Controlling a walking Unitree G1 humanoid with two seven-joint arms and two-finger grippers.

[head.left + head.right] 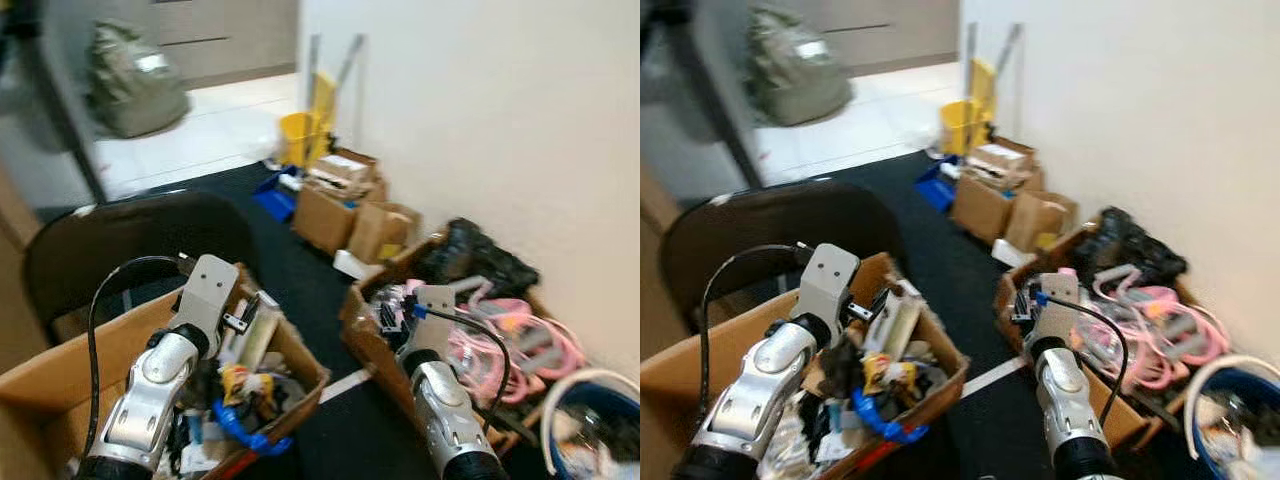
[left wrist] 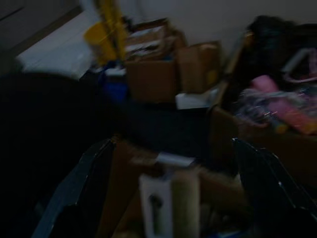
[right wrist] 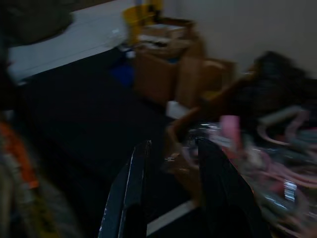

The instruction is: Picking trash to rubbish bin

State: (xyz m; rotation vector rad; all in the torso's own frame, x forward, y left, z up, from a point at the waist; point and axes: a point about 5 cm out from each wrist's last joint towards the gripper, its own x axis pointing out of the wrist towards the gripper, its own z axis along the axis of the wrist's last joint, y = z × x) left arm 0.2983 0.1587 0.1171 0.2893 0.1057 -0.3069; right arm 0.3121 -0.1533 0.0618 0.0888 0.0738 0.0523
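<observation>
Cardboard forms the open brown box of mixed trash (image 1: 300,355), over which the left gripper (image 2: 173,198) hangs, fingers spread wide. Right of that box, the right gripper (image 3: 171,198), fingers slightly parted and empty, hovers at the brown cardboard box of pink hoses (image 1: 365,335).

Both arms raised fwd; left end effector (image 2: 168,198) spread wide, right end effector (image 3: 168,193) apparently narrowly parted.

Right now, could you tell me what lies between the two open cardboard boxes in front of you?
Between the left box and the right box runs bare dark floor, crossed by one white strip, in the left eye view.
</observation>
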